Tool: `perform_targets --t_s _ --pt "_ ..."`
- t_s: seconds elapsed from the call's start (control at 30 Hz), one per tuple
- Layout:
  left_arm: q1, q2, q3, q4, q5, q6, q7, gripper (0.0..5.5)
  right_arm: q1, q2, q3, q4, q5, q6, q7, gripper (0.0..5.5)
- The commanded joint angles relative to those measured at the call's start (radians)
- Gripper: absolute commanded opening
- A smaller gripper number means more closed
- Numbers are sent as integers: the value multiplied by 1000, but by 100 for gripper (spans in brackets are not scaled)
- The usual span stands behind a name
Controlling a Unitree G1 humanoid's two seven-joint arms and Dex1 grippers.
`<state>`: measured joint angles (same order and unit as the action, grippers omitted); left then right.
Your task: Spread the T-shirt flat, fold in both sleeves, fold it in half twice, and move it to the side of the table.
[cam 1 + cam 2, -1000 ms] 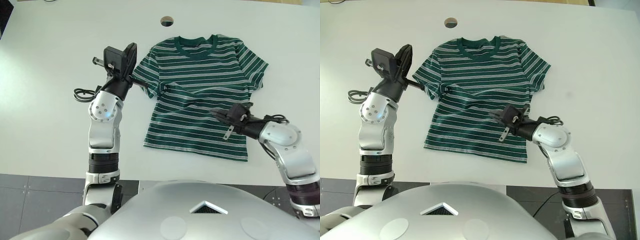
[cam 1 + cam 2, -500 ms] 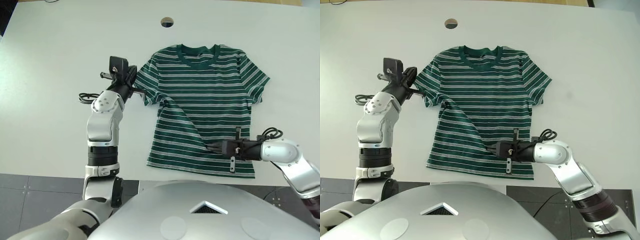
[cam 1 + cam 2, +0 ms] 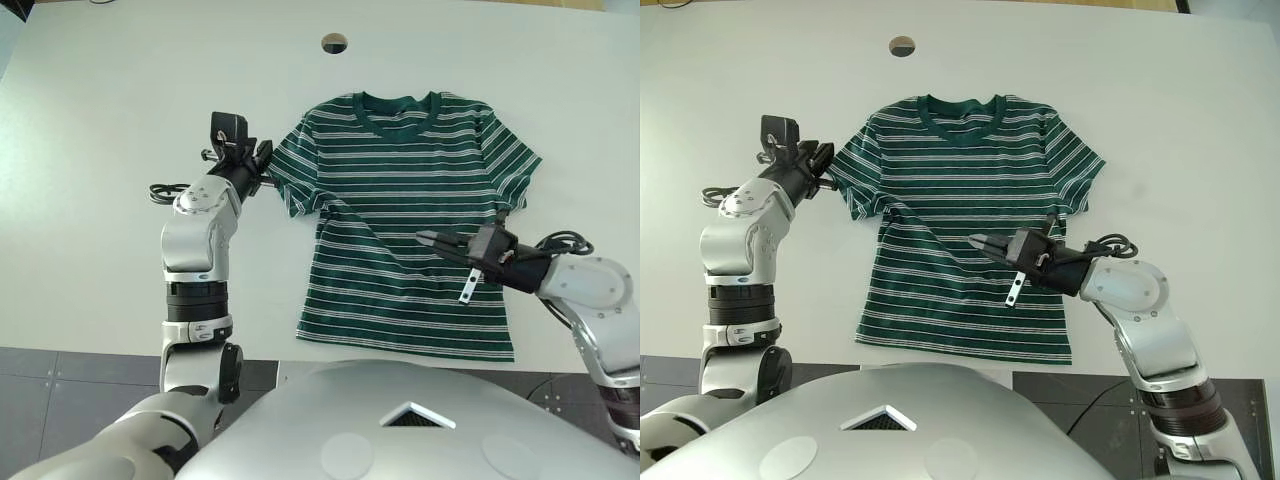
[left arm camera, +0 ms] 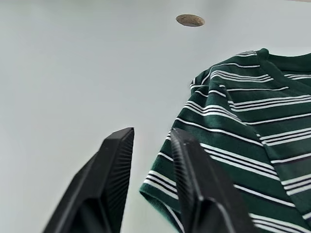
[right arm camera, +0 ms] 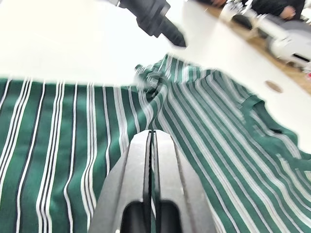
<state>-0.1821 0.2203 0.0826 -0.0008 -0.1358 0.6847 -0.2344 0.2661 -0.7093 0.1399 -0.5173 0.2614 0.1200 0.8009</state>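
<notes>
**Striped T-shirt (image 3: 410, 190) on the table (image 3: 100, 110), just on the robot's side of the round hole (image 3: 334, 43), collar toward it, not yet fully flat.**

The left gripper (image 3: 262, 162), at the sleeve nearest the hole, has its jaws slightly parted and empty. The right gripper (image 3: 430, 238), farther from the hole over the shirt's middle, is closed on nothing. The cloth looks light and limp, likely to drag and wrinkle, so hems and sleeve edges seem the best places to pinch. That sleeve is bunched. Whether a finger (image 4: 194, 184) touches its hem I cannot tell, and the right arm hides part of one side seam.
</notes>
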Motion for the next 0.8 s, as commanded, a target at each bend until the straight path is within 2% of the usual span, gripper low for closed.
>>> perform_targets --t_s 0.03,0.4,0.63,0.8 --pt "-34 20 -10 54 7 41 -2 223 -46 33 -71 -10 45 40 -47 10" --pt "-93 29 -44 175 -36 156 -85 231 -130 99 -179 -57 123 113 -144 10" --pt "-29 71 -91 73 -56 217 -148 131 -210 133 -250 -6 131 152 -226 10" --pt "2 98 -110 38 -64 236 -173 46 -233 154 -256 27 120 157 -259 10"
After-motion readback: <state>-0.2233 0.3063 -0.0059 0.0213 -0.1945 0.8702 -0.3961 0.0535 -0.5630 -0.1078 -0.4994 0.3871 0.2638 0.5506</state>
